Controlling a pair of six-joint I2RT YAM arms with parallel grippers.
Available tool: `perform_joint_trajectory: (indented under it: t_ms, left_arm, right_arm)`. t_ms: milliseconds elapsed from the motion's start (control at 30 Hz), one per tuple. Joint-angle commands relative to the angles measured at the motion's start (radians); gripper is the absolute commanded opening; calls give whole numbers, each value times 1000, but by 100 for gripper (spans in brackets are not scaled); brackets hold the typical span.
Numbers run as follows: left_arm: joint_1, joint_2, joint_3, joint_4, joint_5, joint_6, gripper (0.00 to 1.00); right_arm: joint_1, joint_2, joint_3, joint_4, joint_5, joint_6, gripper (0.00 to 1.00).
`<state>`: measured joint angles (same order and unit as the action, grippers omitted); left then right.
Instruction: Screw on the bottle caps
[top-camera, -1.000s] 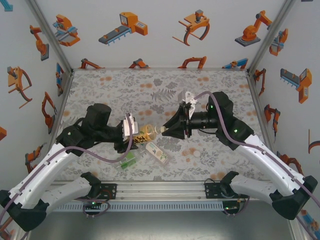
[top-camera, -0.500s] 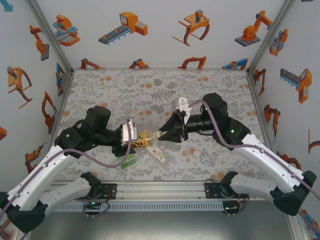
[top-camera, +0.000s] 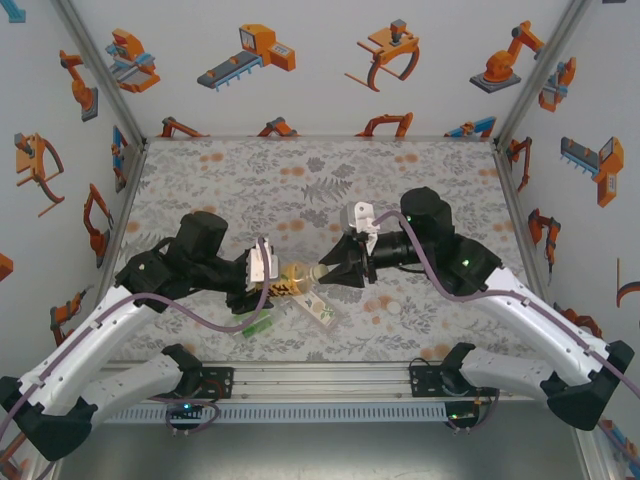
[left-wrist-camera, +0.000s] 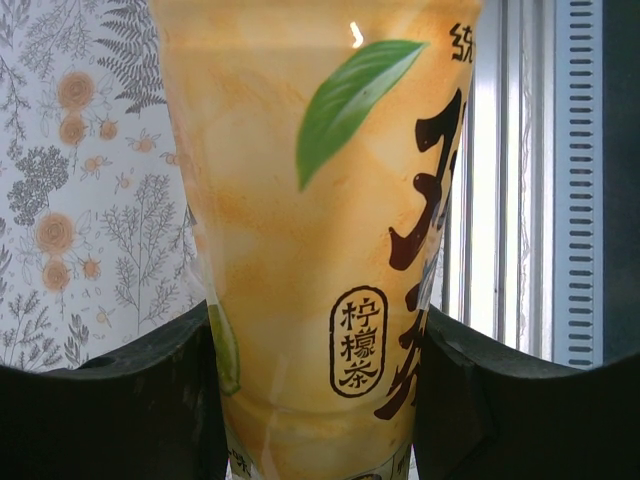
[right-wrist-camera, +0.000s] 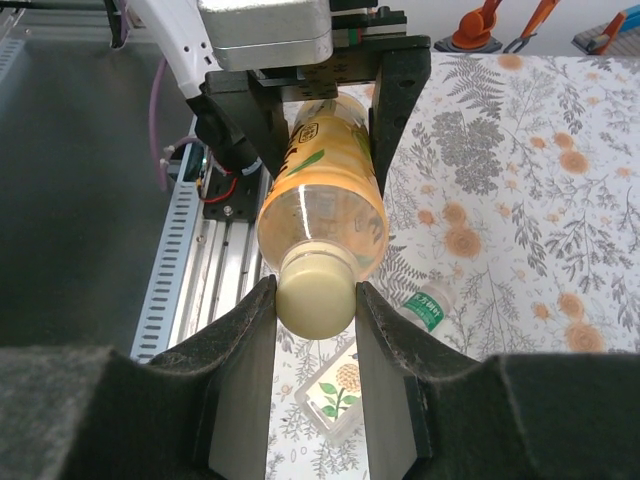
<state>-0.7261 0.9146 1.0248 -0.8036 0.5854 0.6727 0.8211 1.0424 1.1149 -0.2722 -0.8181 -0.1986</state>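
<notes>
The amber-yellow bottle (top-camera: 286, 283) is held tilted, cap end up, above the table, and my left gripper (top-camera: 262, 286) is shut round its body. In the left wrist view the bottle's label (left-wrist-camera: 320, 250) sits squeezed inside my left gripper (left-wrist-camera: 315, 330). My right gripper (right-wrist-camera: 315, 288) is shut on the pale yellowish cap (right-wrist-camera: 316, 302), which sits on the bottle's neck. From above, the right gripper (top-camera: 320, 272) meets the neck from the right. On the table below lie the white-labelled bottle (top-camera: 318, 308) and the green-labelled bottle (top-camera: 256, 321), neither with a cap on.
A loose white cap (top-camera: 393, 307) lies on the floral tabletop (top-camera: 300, 180) to the right of the bottles. The metal rail (top-camera: 320, 378) runs along the near edge. Printed walls (top-camera: 60, 150) enclose the table on three sides.
My right wrist has turned while staying shut on the cap. Both grippers and the amber bottle have sunk slightly toward the near edge.
</notes>
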Motion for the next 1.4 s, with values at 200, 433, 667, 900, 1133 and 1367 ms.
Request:
perform_joint_trajectory:
  t_ms: [200,433,667,900,1133,1367]
  left_arm:
    - [-7,-6,-9,113,60,-10,0]
    - [-6,5,0,128,97,-25,0]
    - [-6,-21,-43,203,102,-63,0]
    - [-6,-14,-40,225,107,-58,0]
    - [-6,-32,-48,256,105,-64,0]
    - [-6,-39,-66,277,105,-77,0]
  right_arm:
    - [16,-71,-40,92,8,-35,0]
    - [18,-84,-71,141,-6,-33,0]
    - [19,-107,-89,167,5,-31,0]
    - [19,-107,-93,211,-13,-33,0]
    - [19,-107,-60,213,-5,-33,0]
    - [19,-125,-48,205,20,-36,0]
